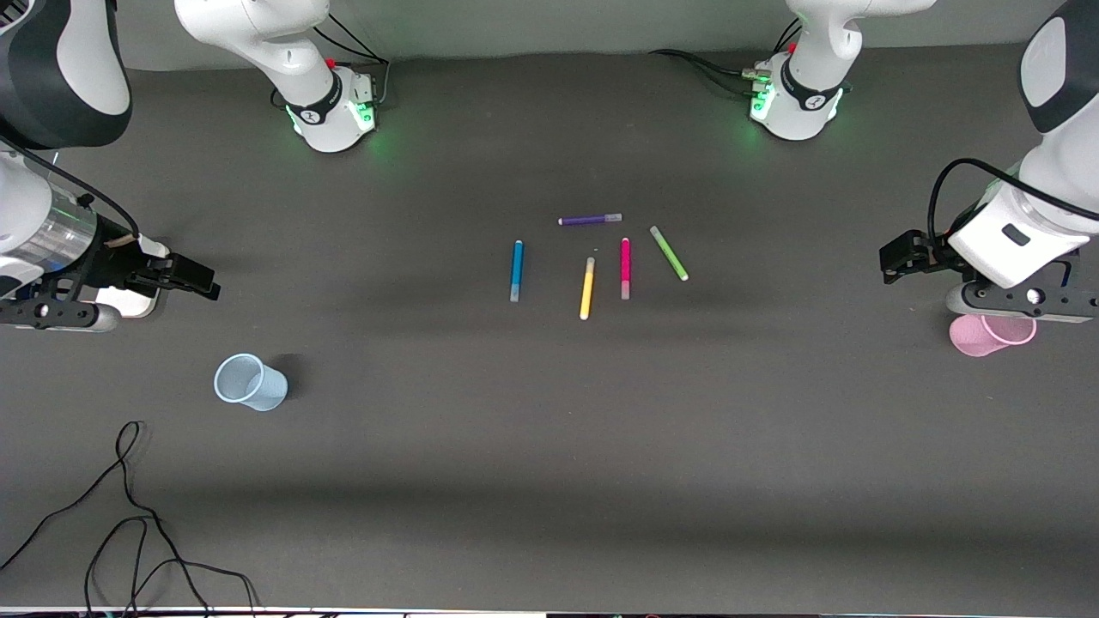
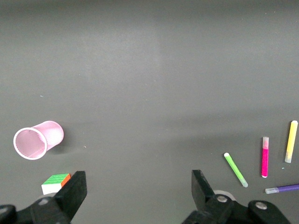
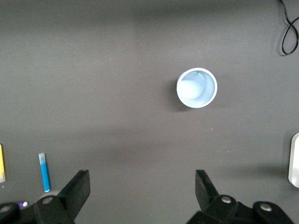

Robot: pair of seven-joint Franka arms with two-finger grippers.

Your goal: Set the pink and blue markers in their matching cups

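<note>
Left claw (image 1: 897,257): hanging at the right edge of the front frame, over bare table (image 1: 549,446) close to the pink cup; its fingers are standing wide apart in the left wrist view and gripping nothing.
Right claw (image 1: 193,279): hanging at the left edge of the front frame, above the table near the blue cup; fingers likewise spread wide and gripping nothing.
Why the arms are sitting there: each seems to be waiting out at its own end, leaving the middle unobstructed, and each is hovering near one cup, which would suit one arm per colour.
Pink cup (image 1: 992,333): standing at the right edge of the front frame, partly under the left arm's wrist, mouth up, nothing showing inside.
Blue cup (image 1: 250,382): standing at lower left of the front frame, mouth up and looking empty in the right wrist view.
Blue marker (image 1: 516,270): lying flat at frame centre, the member of the pen group closest to the blue cup's end.
Pink marker (image 1: 625,268): lying flat at centre, between the yellow pen (image 1: 587,288) and the green pen (image 1: 669,253), touching neither.
Purple pen (image 1: 590,220): lying crosswise just above the group in the frame.
Progress: neither marker is sitting in a cup yet.
Risk: the pink marker's close neighbours are leaving little room for open fingers.
</note>
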